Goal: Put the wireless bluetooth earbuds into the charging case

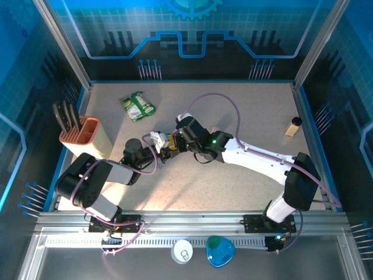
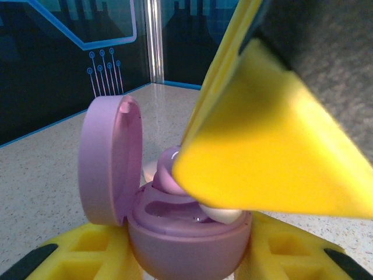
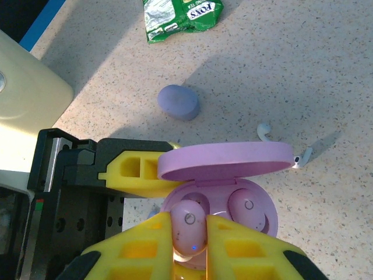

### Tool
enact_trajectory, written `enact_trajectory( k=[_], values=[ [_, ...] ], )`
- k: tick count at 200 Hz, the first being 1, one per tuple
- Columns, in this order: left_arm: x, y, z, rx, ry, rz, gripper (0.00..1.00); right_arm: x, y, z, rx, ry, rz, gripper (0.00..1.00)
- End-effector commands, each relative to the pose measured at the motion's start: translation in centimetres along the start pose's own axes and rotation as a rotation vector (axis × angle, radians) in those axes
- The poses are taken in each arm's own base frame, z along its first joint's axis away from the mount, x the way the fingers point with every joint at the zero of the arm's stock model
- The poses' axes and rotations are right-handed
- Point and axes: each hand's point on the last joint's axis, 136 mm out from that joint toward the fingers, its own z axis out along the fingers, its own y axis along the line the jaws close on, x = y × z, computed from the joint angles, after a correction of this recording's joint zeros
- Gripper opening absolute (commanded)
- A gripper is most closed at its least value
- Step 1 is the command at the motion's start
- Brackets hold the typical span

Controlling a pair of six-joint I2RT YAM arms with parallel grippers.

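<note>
left wrist / grip: left pincer (image 2: 186, 262) is clamped on the base of the charging case (image 2: 186, 233), one yellow pad on either side. I judge this is to steady the case and keep its wells facing up.
left wrist / lid: the lid (image 2: 111, 160) is swung up on its hinge, leaving the wells open for loading.
left wrist / approach: a big yellow fingertip (image 2: 274, 146) from the other arm slants in from above, with the held earbud (image 2: 169, 169) under it at the case mouth.
right wrist / grip: right pincer (image 3: 189, 233) is closed tight on the held earbud, over the left well. It looks partly in, probably not fully home.
right wrist / other well: a seated earbud (image 3: 247, 204) already fills the right well.
right wrist / worktop: a small lavender oval object and a green packet (image 3: 183, 14) lie beyond on the worktop (image 3: 291, 70), apart from the work.
top external / layout: both arms meet mid-worktop, one holding and one inserting. The case is too small to read. A knife block (image 1: 87, 137) stands well apart at the left.
</note>
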Motion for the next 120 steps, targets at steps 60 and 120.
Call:
enact_trajectory(
  k=[60, 120],
  values=[
    [-0.8, -0.5, -0.2, 0.012, -0.026, 0.029, 0.36, -0.6, -0.5, 1.4, 0.008, -0.003, 0.024, 0.2],
    [-0.7, -0.3, -0.2, 0.003, -0.025, 0.025, 0.37, -1.4, -0.6, -0.5, -0.029, -0.048, 0.033, 0.39]
  ],
)
